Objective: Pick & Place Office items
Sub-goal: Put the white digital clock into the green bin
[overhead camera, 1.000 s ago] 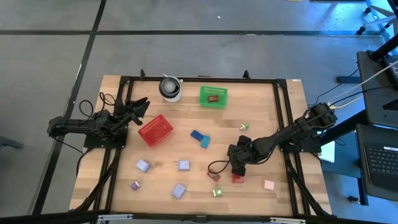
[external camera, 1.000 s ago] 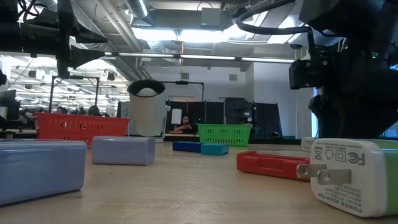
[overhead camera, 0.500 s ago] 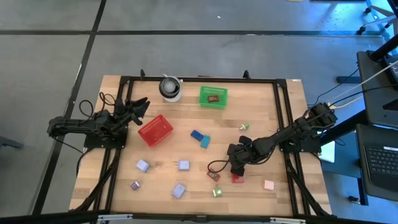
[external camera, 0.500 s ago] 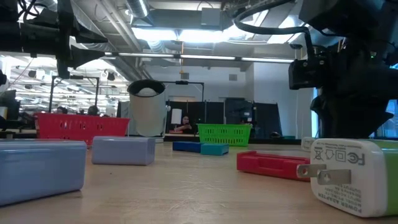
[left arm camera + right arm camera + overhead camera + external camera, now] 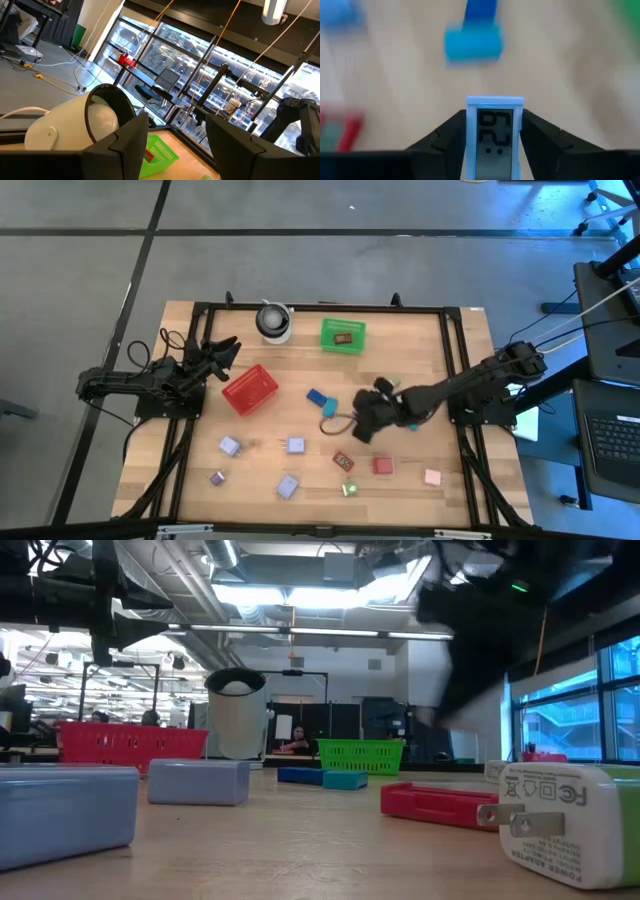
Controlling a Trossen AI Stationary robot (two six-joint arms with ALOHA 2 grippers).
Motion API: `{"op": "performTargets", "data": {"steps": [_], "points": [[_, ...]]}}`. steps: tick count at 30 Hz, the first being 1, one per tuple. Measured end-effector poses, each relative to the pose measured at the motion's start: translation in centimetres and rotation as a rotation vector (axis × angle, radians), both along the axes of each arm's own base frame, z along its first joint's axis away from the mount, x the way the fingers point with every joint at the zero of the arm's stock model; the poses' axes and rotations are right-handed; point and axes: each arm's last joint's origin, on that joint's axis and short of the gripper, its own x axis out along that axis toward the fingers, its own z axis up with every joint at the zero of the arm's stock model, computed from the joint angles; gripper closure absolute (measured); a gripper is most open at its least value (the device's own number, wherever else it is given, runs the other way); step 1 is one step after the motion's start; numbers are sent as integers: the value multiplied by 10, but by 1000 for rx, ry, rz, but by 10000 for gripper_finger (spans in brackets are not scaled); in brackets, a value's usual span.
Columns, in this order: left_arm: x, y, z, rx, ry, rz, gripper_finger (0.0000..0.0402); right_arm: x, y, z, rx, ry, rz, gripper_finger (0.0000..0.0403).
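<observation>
Right gripper [image 5: 494,131]: we see it closed on a small light-blue digital clock [image 5: 494,134], one finger pressed on each side of the case, its display facing the wrist camera. In the high view we find this gripper [image 5: 366,420] above the middle of the counter [image 5: 422,338], just beside the blue and teal pieces.

Left gripper [image 5: 173,142]: we see it partly open and holding nothing, waiting at the counter's left edge [image 5: 222,348] near the red mesh basket [image 5: 249,389], pointing toward the white cup [image 5: 75,126].

Blue piece [image 5: 316,396] and teal piece [image 5: 329,408]: we see them touching, between the red mesh basket and the right gripper.

Lavender pieces: we count four on the near left of the counter, the first [image 5: 229,446], a second [image 5: 295,445], a third [image 5: 287,486] and a smaller one [image 5: 217,477].

Red piece [image 5: 382,465]: we see it lying flat near the front edge, beside a darker red piece [image 5: 344,463].

Pink piece [image 5: 432,477]: well apart, at the near right.

Green rectangular basket [image 5: 343,334]: at the far edge, with a dark item inside.
</observation>
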Motion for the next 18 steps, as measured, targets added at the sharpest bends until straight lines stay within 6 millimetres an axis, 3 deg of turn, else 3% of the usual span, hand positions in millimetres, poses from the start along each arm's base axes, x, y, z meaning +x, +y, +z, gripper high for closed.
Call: {"op": "performTargets", "data": {"steps": [9, 18], "points": [[0, 0, 0, 0, 1, 0, 207, 36, -62, 48, -170, -145, -180, 240], [0, 0, 0, 0, 0, 0, 209, 43, -132, 57, -284, -157, -260, 242]]}}
